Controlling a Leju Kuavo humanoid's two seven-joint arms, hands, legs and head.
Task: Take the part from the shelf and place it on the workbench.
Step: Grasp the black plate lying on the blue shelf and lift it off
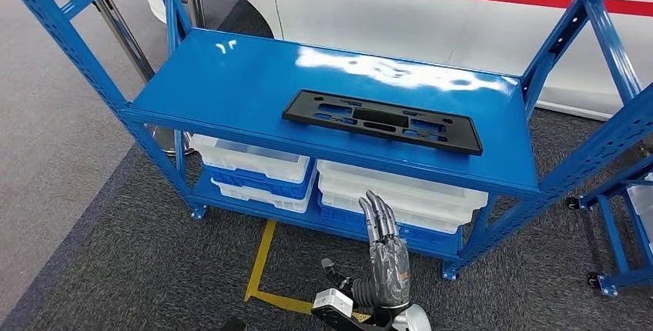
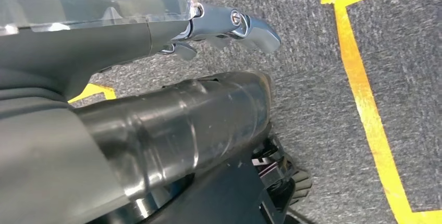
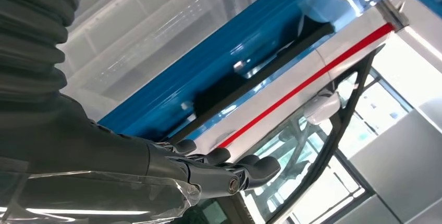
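One black part (image 1: 383,121) flat on blue shelf (image 1: 231,85), unlabelled

White bins (image 1: 254,163) sit stacked on blue ones on the lower tier; behind, seemingly a white car (image 1: 431,8) with 1 red stripe.

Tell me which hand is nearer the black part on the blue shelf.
Right. The right hand is raised in front of the shelf, below the black part. The left hand hangs low over the carpet.

Dark grey fingers (image 1: 380,215), ribbed wrist cover (image 3: 28,36)
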